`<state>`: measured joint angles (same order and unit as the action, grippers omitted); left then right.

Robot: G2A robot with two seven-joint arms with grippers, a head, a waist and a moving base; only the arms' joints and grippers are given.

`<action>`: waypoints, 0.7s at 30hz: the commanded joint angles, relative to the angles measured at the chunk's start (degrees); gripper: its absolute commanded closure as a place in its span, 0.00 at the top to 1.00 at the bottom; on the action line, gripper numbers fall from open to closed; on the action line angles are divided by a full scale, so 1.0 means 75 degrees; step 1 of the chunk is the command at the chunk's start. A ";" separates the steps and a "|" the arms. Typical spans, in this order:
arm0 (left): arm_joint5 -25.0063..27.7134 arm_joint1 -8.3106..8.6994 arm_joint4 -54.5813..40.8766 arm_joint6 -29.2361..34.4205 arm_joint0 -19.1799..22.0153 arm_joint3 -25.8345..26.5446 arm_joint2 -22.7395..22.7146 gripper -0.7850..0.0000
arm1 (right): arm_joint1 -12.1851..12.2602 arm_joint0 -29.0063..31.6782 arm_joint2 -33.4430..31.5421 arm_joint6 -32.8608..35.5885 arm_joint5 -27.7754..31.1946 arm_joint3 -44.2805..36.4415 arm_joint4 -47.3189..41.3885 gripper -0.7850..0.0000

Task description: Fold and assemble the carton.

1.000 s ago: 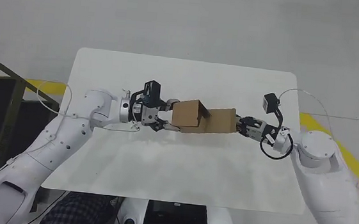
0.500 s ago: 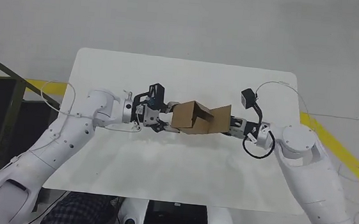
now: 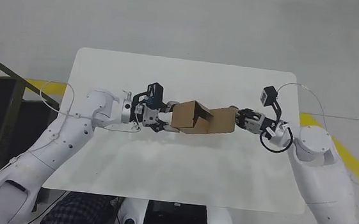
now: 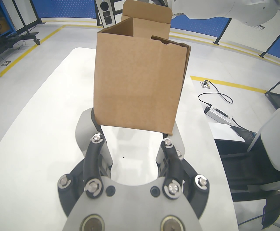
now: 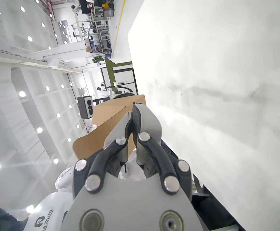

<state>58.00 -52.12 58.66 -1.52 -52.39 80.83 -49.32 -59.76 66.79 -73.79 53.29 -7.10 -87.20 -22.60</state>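
Carton (image 3: 192, 116) held over the table's (image 3: 170, 72) middle, both tools on it.
Left tool (image 4: 133, 129) spread wide, clamping one end of the carton; right tool (image 5: 133, 116) pinched tight on the flap (image 3: 224, 119) at the other end.

At mid-frame in the right wrist view, the carton (image 5: 113, 107) is largely hidden behind the right gripper (image 5: 133, 111).

We're looking at a white table (image 3: 106, 73) on a pale grey floor (image 3: 187, 23), yellow lines (image 4: 227, 83) running across it. Blue wall panels (image 4: 65, 8) stand behind, a power brick (image 4: 218, 113) with its black cable lies on the floor, and round ceiling lights (image 5: 39, 130) glow overhead
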 commanded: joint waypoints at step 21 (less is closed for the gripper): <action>0.0000 0.0010 0.0061 0.0198 0.0047 -0.0130 0.0032 0.15 | 0.0204 0.0152 -0.0273 0.0736 -0.0804 -0.0963 0.0541 0.78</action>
<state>58.00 -52.02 59.10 -0.14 -52.06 79.87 -49.11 -58.23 68.06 -76.35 58.45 -13.00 -94.29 -19.07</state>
